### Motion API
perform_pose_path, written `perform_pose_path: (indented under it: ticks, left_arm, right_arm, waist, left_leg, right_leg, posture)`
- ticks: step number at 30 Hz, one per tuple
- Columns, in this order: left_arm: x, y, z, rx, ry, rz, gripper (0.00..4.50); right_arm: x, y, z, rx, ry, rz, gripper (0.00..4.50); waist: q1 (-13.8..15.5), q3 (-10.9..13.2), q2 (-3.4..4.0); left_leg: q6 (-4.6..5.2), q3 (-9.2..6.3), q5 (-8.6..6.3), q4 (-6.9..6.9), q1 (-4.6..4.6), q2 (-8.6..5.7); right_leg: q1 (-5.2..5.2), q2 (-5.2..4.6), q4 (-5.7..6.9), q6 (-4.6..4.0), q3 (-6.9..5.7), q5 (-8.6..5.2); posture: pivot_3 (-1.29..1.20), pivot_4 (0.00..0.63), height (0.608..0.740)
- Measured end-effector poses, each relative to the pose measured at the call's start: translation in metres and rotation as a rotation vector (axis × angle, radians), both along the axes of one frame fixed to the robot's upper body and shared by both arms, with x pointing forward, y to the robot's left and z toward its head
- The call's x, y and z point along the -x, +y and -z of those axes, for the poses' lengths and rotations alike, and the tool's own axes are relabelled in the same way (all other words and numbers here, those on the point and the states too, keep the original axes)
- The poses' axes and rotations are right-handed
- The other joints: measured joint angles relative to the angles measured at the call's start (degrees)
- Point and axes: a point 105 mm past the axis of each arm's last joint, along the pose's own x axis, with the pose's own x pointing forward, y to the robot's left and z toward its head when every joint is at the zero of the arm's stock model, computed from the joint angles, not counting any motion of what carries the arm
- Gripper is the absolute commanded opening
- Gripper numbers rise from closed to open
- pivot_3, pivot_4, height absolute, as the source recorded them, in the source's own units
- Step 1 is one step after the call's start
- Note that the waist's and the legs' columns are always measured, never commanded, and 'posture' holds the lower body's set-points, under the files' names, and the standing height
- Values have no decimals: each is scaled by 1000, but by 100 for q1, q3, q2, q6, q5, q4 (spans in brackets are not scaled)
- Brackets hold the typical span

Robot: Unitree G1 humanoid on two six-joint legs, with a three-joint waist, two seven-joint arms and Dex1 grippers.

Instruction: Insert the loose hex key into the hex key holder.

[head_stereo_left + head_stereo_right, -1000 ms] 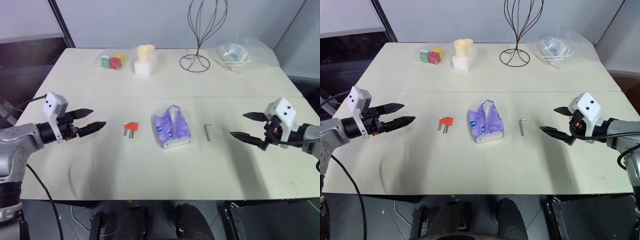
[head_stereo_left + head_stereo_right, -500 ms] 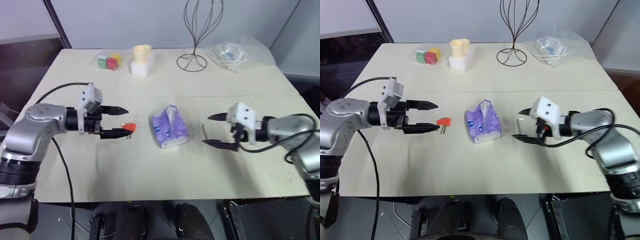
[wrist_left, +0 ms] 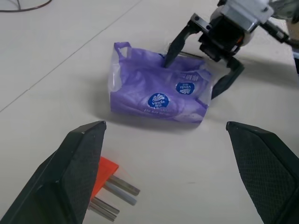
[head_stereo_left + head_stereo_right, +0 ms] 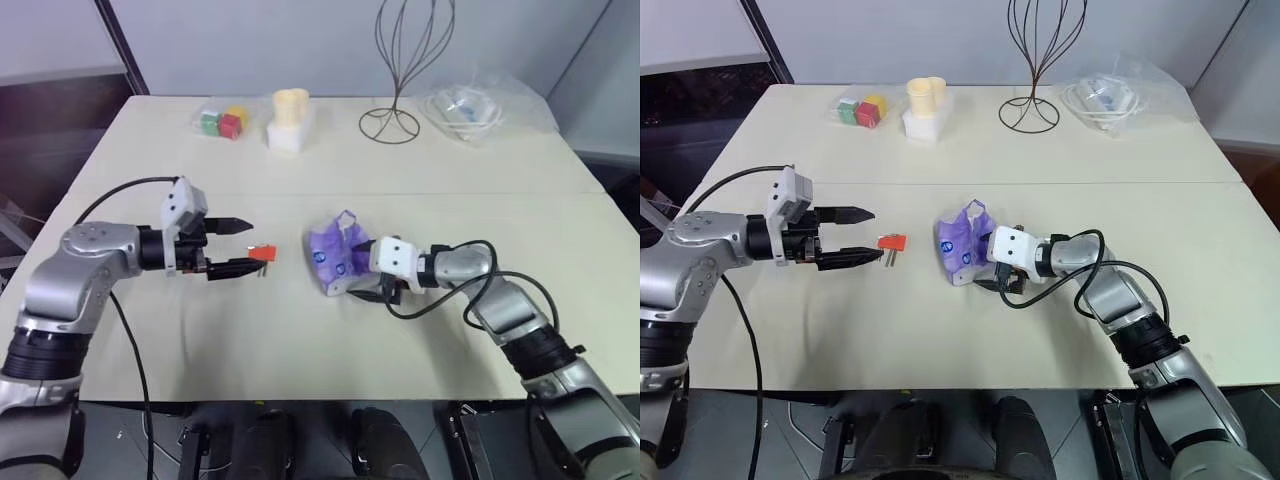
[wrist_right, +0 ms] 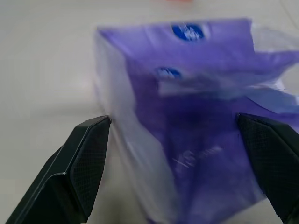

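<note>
1. While neither tool holds a task item, the work stands at the reaching step (nothing grasped, nothing inserted).
2. Left gripper point(image 4: 245, 247): it hovers well above the table point(image 4: 300, 340) with its fingers spread wide and empty, pointing toward the centre.
3. Hex key holder point(image 4: 263, 253): the red-orange block lies flat on the table just beside the left gripper's fingertips. Its short dark keys point toward the near edge. In the left wrist view it sits right by one finger, and I cannot tell whether they touch.
4. Tissue pack point(image 4: 342, 262): this purple packet lies mid-table, between the holder and the right arm. It is not named in the task.
5. Right gripper point(image 3: 191, 77): its fingers are parted wide and straddle the far end of the tissue pack, gripping nothing.
6. Loose hex key point(image 3: 189, 54): a thin grey line on the table just behind the pack, between the right fingers, may be it (not confirmed). From the head views the right hand covers that spot.
7. Judgement on the next move: the right gripper looks deliberately placed on the pack. It should close on the packet and move it aside. The left gripper should close squarely on the red block, leaving an empty slot facing the right side.
</note>
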Motion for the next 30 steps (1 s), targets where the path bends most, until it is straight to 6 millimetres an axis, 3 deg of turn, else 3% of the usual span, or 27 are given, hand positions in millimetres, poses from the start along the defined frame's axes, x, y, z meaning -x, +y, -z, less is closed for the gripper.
perform_pose_path:
  ticks: [6,12,16,19,20,23,30]
  left_arm:
    - [-1,2,-1,22,-12,-37,4500]
    - [-2,3,-1,24,-13,-46,4500]
    - [-2,3,-1,25,-17,-52,4500]
    - [-4,4,0,30,-13,-61,4500]
    - [-4,4,0,37,-14,-63,4500]
    - [-6,2,3,53,-12,-68,4500]
    - [-10,-5,5,81,-11,-64,4500]
  right_arm:
    - [-1,3,1,64,-98,-78,27]
    - [-2,1,-4,66,-118,-67,27]
    - [-14,-25,-34,57,-211,67,27]
    - [-25,-75,-74,103,-348,257,27]
    - [-27,-101,-84,138,-389,346,27]
    - [-25,-155,-100,153,-429,560,27]
    - [-16,-220,-60,251,-332,860,27]
  waist:
    - [-4,0,0]
    - [7,0,0]
    - [23,1,2]
    - [42,1,3]
    - [67,2,3]
    - [103,1,2]
    - [41,0,4]
  left_leg:
    - [-5,0,3,-1,6,1]
    - [-5,-1,3,-1,6,0]
    - [-5,-1,3,-1,2,-1]
    - [-4,-1,2,-3,1,-2]
    - [-4,-2,2,-5,1,-4]
    - [-3,1,2,-7,1,1]
    - [-3,8,2,-7,3,4]
  right_leg:
    - [2,1,7,0,1,0]
    - [2,0,7,0,1,0]
    - [0,-3,7,0,2,0]
    - [0,-5,4,-1,3,0]
    - [0,-6,1,-1,3,0]
    - [1,-6,-4,-1,5,0]
    - [1,-3,3,-1,6,0]
  posture:
    - [0,150,740]
    - [0,150,740]
    - [0,150,740]
    - [0,150,740]
    - [0,150,740]
    - [0,150,740]
    - [0,150,740]
